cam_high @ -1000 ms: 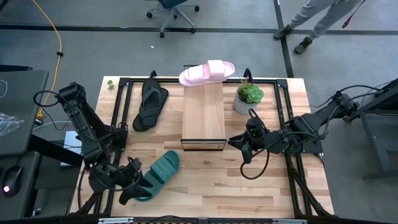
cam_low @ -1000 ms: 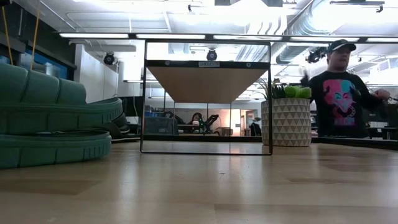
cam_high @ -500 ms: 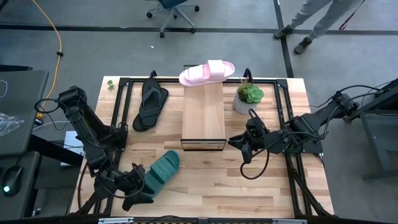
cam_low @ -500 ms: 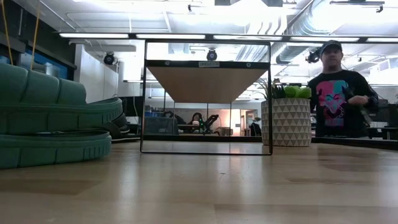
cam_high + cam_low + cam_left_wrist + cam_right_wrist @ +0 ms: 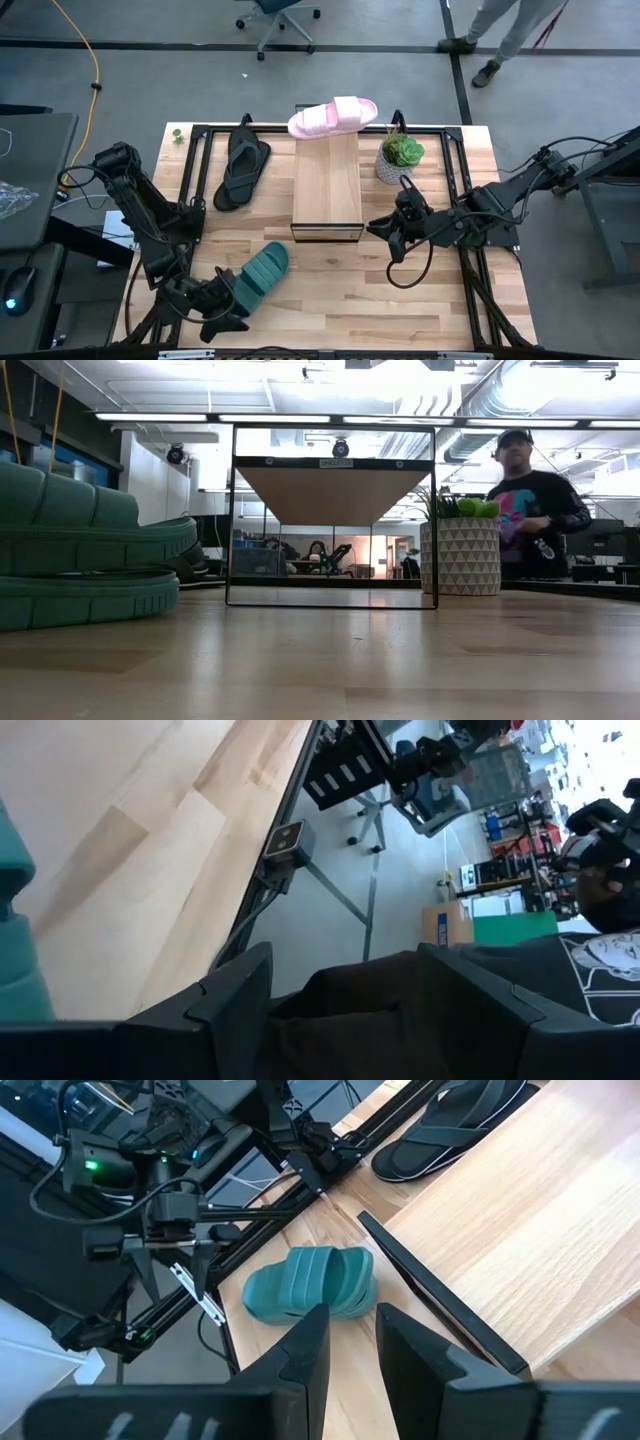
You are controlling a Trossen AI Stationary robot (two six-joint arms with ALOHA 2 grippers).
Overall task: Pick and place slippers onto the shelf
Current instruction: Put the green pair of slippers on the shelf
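Observation:
The dark teal-green slide lies sole down on the near left part of the table and fills the left of the low view. My left gripper is open just beyond its near-left end; in the left wrist view the slide shows only at the picture's edge, outside the fingers. The pale pink slide lies across the far end of the shelf. The black flip-flop lies flat, left of the shelf. My right gripper waits right of the shelf's near end, open by a narrow gap.
A potted plant stands right of the shelf's far half, close to my right arm. Black frame rails run along the table's left and right sides. A person moves in the room behind the table. Bare wood lies near of the shelf.
My left gripper has drawn back toward the table's near edge, sliding along the teal slide's near-left end. The teal slide has stayed where it was. My right arm has kept still. The person behind the table has walked a little to the side.

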